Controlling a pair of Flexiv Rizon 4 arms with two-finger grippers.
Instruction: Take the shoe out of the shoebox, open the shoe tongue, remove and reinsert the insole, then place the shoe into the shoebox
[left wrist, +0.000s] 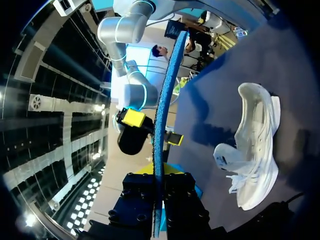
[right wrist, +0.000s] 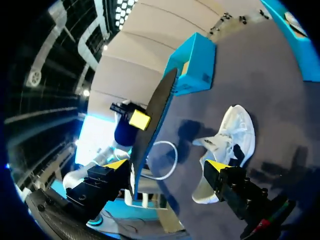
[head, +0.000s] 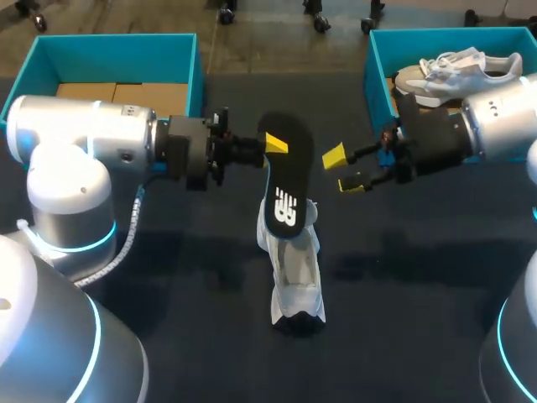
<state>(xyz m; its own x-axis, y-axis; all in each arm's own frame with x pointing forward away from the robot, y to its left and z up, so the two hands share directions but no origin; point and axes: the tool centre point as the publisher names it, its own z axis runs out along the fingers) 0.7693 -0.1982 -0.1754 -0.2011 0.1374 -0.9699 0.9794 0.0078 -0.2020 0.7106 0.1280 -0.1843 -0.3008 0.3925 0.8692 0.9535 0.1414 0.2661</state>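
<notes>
Holding the insole (head: pixel 286 189) by its far end, the left gripper (head: pixel 270 149) is closed on it from both faces. The left wrist view shows the insole edge-on, pinched between the fingers. That end grip leaves most of the insole's length free, which suits feeding it back heel or toe first. The insole hangs above the middle of the table (head: pixel 403 277). The wrist views show it lifted clear of the shoe (head: pixel 295 273), though from the head view its near end overlaps the shoe. The shoe sits on the table just near of the insole, toe pointing toward the far edge. Its opening appears to face up with the tongue pulled back, so the cavity is exposed for reinsertion. The right gripper (head: pixel 342 169) waits just right of the insole with its yellow tips spread wide and nothing between them. It is probably there to take or steady the free part. The left shoebox (head: pixel 109 46) stands at the far left, showing only its cardboard floor. The right shoebox (head: pixel 377 63) at the far right has a second shoe (head: pixel 461 71) in it. Judging by this, the removal is done, while reinsertion and boxing are left.
</notes>
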